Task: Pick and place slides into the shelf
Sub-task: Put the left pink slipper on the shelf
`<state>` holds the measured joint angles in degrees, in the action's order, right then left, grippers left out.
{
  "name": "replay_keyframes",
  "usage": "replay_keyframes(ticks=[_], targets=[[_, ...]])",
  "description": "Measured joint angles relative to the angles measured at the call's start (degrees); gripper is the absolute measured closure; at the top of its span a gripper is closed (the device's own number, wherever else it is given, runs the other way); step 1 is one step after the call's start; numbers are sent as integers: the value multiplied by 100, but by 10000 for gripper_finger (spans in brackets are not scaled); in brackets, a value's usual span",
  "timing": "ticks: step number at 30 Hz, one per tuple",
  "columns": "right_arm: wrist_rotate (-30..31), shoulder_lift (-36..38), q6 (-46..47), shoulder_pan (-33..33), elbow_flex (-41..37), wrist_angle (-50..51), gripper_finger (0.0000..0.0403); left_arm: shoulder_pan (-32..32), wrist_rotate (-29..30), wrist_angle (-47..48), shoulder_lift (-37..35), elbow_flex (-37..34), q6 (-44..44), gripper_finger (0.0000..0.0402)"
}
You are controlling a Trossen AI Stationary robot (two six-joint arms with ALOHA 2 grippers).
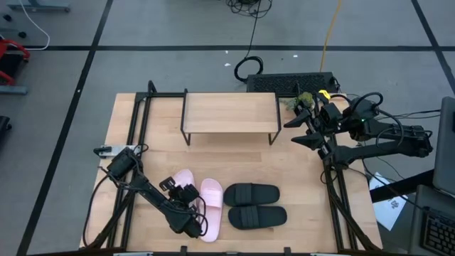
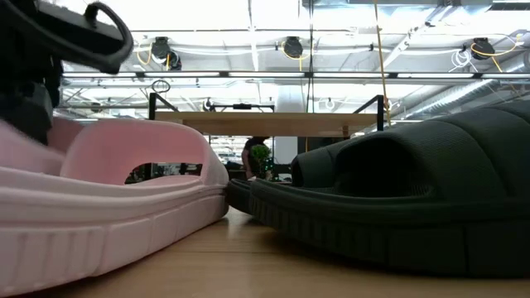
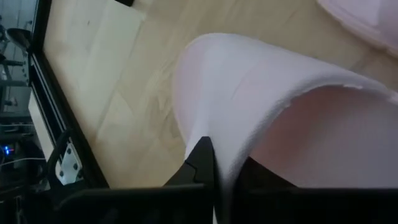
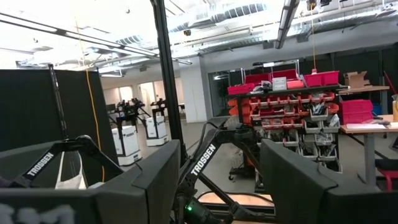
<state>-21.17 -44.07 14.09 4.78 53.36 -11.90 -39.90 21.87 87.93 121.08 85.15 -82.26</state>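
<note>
Looking straight down, the high view shows the shelf (image 1: 230, 112) standing at the far middle of the table (image 1: 298, 178), its plank top bare, while all four slides lie on the near part of the tabletop: the two pink ones side by side, the left pink slide (image 1: 186, 186) largely covered by the left gripper (image 1: 190, 213) and the right pink slide (image 1: 211, 208) just beside it, then the black pair, one black slide (image 1: 252, 194) lying crosswise with the second black slide (image 1: 257, 217) touching it on the near side. The left arm reaches from the table's left edge to the pink pair; the right gripper (image 1: 302, 122) hangs at the table's right side, well apart from the slides, near the shelf's right end. In the low view the pink slide (image 2: 108, 199) fills the left foreground with a dark part of the left arm above it, a black slide (image 2: 397, 207) fills the right, their ends touching, and the shelf (image 2: 269, 122) stands behind them. The left wrist view shows that gripper's fingers (image 3: 200, 163) pinched shut on the edge of the pink strap (image 3: 261, 93), wood beneath. The right wrist view looks into the room past its own fingers (image 4: 155, 180), which stand wide apart and hold nothing.
</note>
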Motion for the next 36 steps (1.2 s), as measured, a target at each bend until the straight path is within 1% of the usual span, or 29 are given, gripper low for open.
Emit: replay_keyframes(ticks=[2, 6, 12, 18, 23, 24, 31, 33, 36], targets=[[2, 0, 0, 0, 0, 0, 193, -21, 1, 163, 0, 149, -43, 399], [4, 0, 0, 0, 0, 1, 193, -64, 46, 177, -26, 316, -3, 400], [7, 0, 0, 0, 0, 17, 193, -102, 6, 173, -153, 325, 35, 401], [8, 0, 0, 0, 0, 18, 193, -96, 8, 179, -408, 325, 448, 401], [56, 0, 2, 0, -1, 17, 193, -25, 66, 203, -830, 360, 844, 401], [156, -8, 0, 0, 0, 10, 193, -2, 103, 192, -919, 360, 921, 401], [862, -139, -47, 2, -2, -60, 193, 362, 647, 225, -1620, 433, 1385, 401], [995, -200, -48, 2, -2, -140, 193, 487, 852, 228, -1796, 604, 1667, 401], [1086, -330, -46, 2, -2, -431, 193, 705, 1426, 211, -1917, 1028, 2319, 401]])
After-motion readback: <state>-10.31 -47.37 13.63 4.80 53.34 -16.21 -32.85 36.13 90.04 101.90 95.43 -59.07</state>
